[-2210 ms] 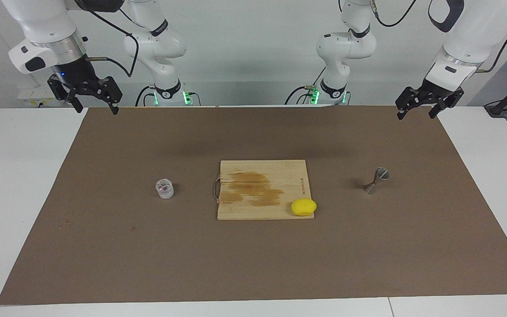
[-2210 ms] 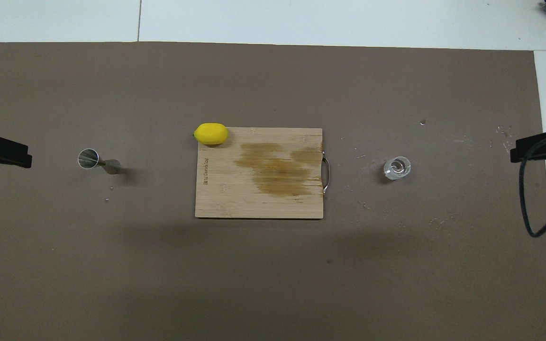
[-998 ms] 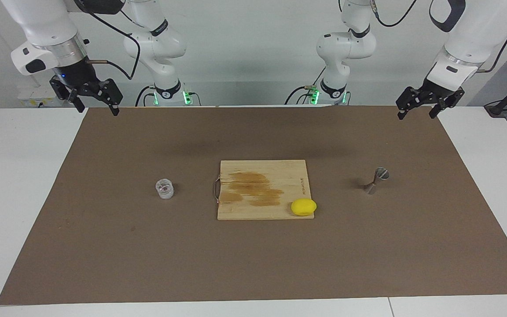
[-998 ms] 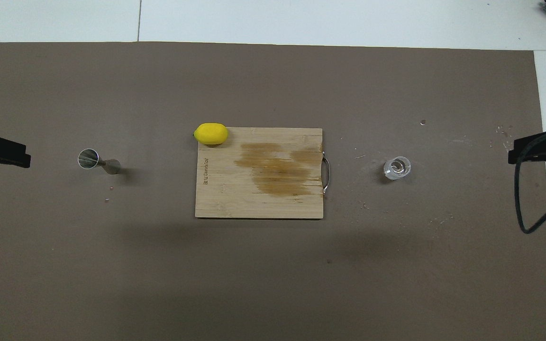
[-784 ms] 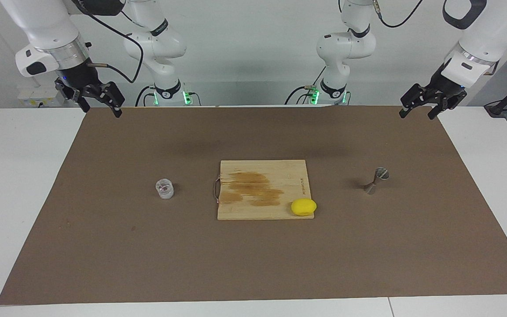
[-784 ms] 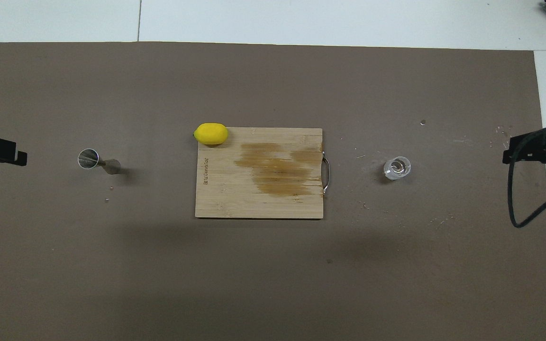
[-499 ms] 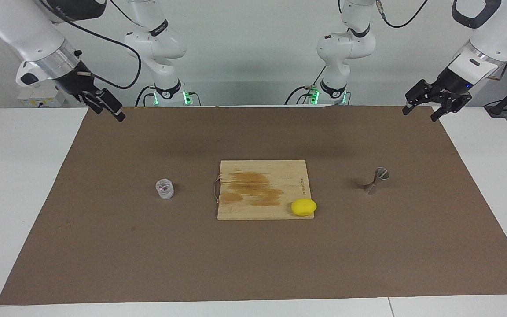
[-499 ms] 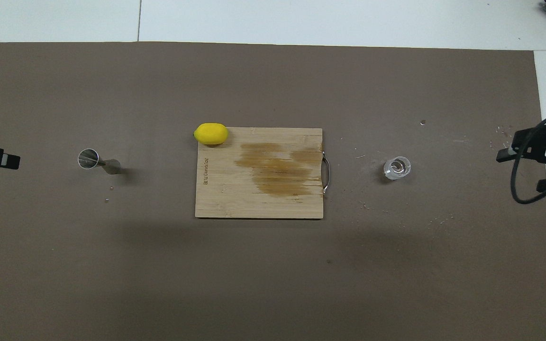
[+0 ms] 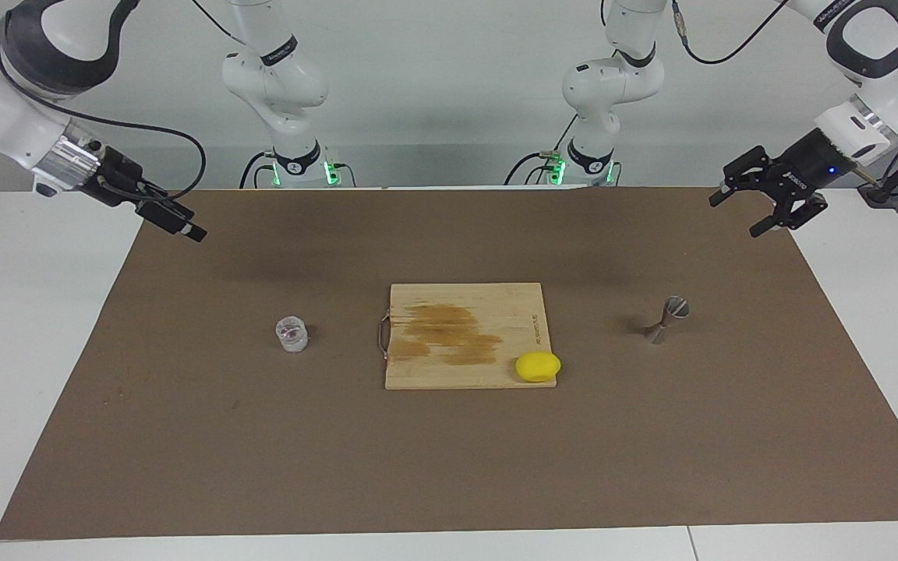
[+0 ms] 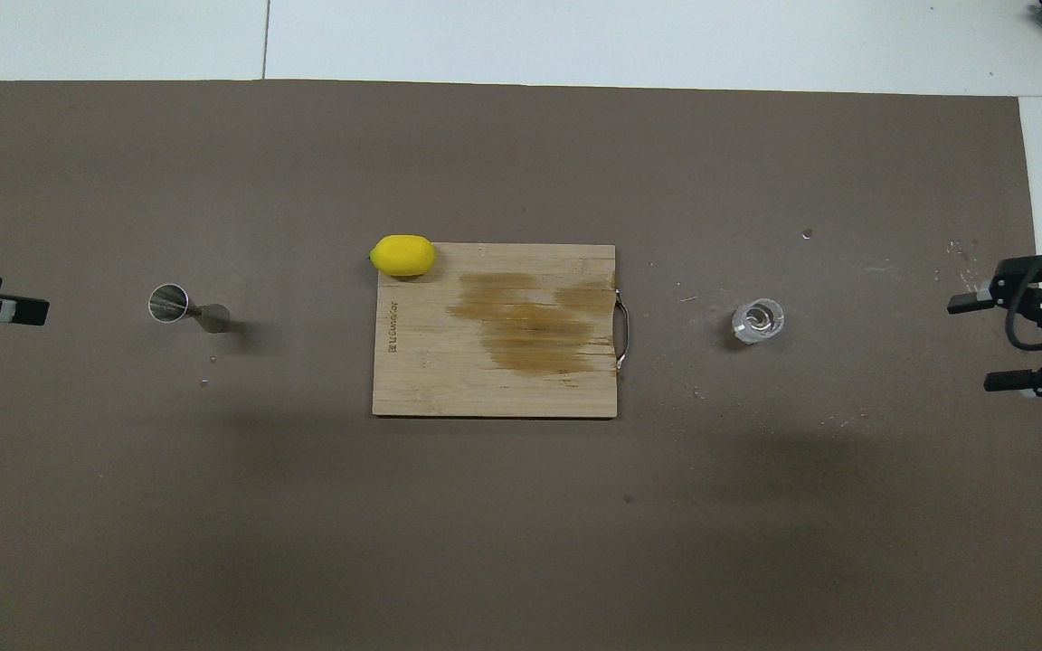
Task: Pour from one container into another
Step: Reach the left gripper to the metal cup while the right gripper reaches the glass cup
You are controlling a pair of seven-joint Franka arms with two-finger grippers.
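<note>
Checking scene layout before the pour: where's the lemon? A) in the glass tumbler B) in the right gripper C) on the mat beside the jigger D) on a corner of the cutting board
D: the lemon sits on a corner of the wooden cutting board, the corner farther from the robots toward the left arm's end, well apart from the glass tumbler and the jigger.

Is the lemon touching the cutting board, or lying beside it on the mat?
Touching. The overhead view shows the lemon overlapping the cutting board at one of its two corners farther from the robots; the facing view shows it resting on that corner, partly overhanging the edge.
</note>
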